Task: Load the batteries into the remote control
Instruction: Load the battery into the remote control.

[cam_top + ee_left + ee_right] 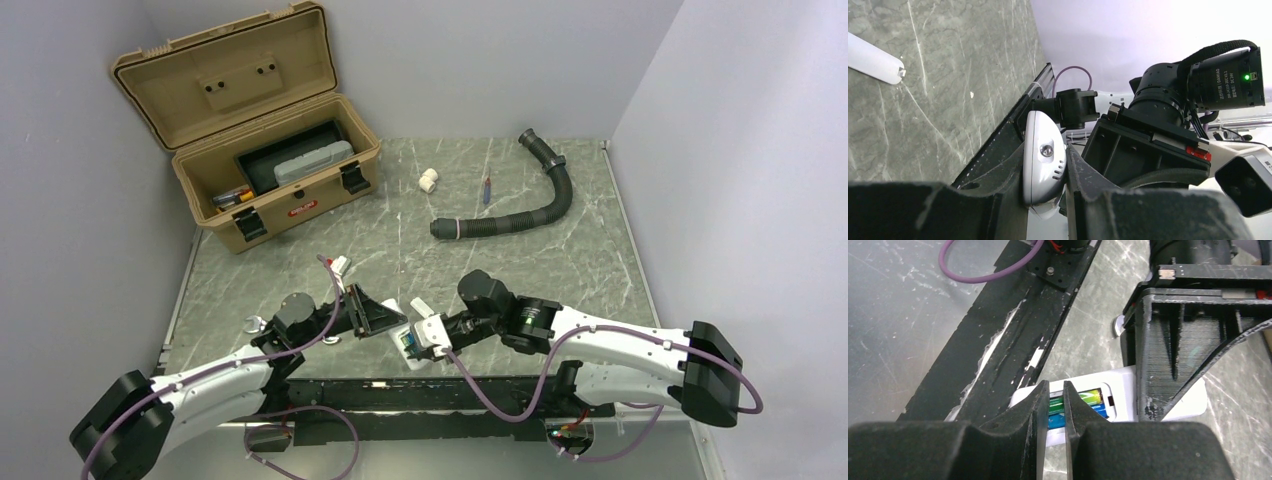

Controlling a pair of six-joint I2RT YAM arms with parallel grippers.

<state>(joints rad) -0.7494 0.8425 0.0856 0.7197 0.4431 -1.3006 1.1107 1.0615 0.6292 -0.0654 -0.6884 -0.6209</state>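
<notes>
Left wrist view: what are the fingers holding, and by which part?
The remote control: the fingers of the left gripper pinch it just behind its LED end.

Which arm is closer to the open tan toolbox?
Left. The left fingers sit in front of the toolbox, clamping the remote control; the right fingers are close by, over the batteries.

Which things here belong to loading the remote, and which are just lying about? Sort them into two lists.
For the job:
- remote control
- green battery and blue battery, both in its open compartment
- white cover piece

Lying about:
- toolbox
- black hose
- white pipe fitting
- red-and-blue stick
</notes>
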